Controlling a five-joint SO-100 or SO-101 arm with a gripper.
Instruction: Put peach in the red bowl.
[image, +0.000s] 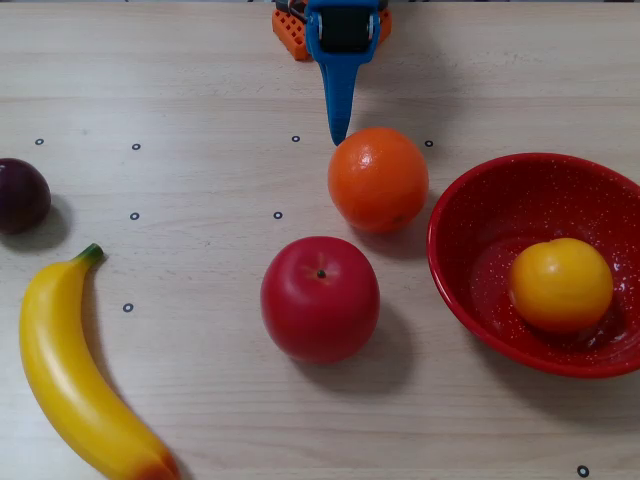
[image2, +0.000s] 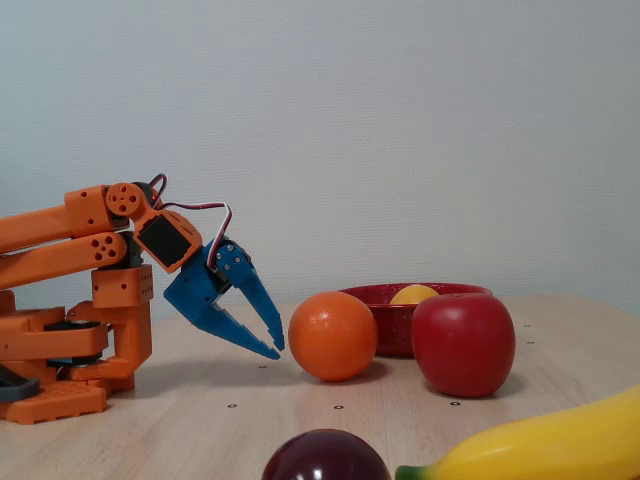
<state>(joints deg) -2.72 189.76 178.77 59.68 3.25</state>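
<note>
The yellow-orange peach (image: 560, 285) lies inside the red speckled bowl (image: 470, 215) at the right of a fixed view; in the side fixed view only its top (image2: 413, 294) shows above the bowl's rim (image2: 385, 300). My blue gripper (image: 338, 138) is at the far middle of the table, empty, its fingertips together, just behind the orange. In the side fixed view the gripper (image2: 279, 350) points down, tips close to the table and just left of the orange.
A large orange (image: 378, 180) sits between gripper and bowl. A red apple (image: 320, 298) is in the middle, a banana (image: 70, 375) at the front left, a dark plum (image: 20, 196) at the left edge. The orange arm base (image2: 70, 330) stands at the left in the side fixed view.
</note>
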